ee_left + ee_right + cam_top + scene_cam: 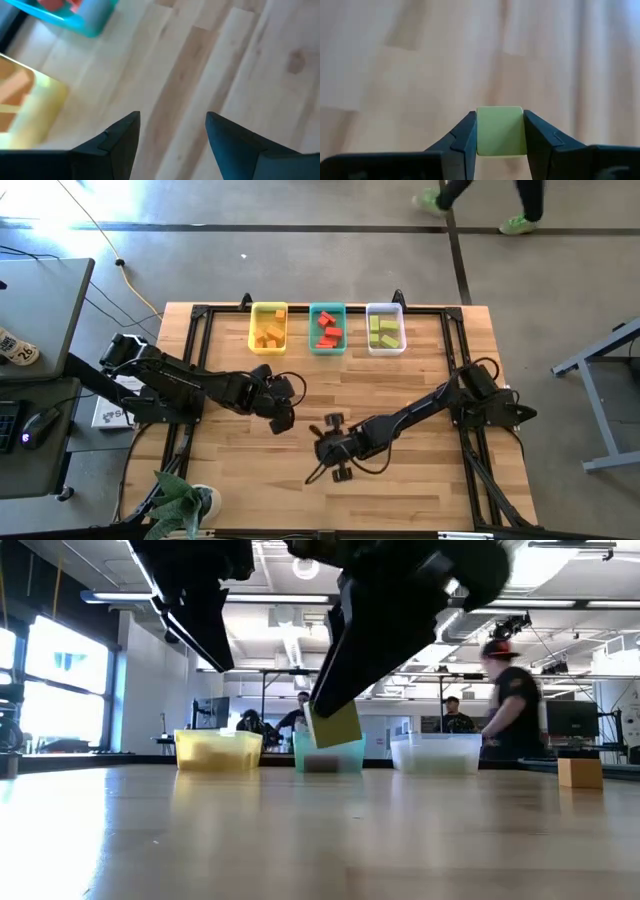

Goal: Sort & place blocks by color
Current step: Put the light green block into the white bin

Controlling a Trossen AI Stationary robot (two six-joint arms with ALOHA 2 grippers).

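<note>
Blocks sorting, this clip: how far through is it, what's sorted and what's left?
Nearly finished. Orange blocks lie in the yellow bin, red blocks in the teal bin, green blocks in the clear bin. In hand: the right gripper holds a light green cube above the table. The left gripper is open and empty. Left: binning that cube; an orange block shows at the low view's right.

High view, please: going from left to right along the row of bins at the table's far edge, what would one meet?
Yellow bin holding orange blocks → teal bin holding red blocks → clear bin holding light green blocks.
</note>
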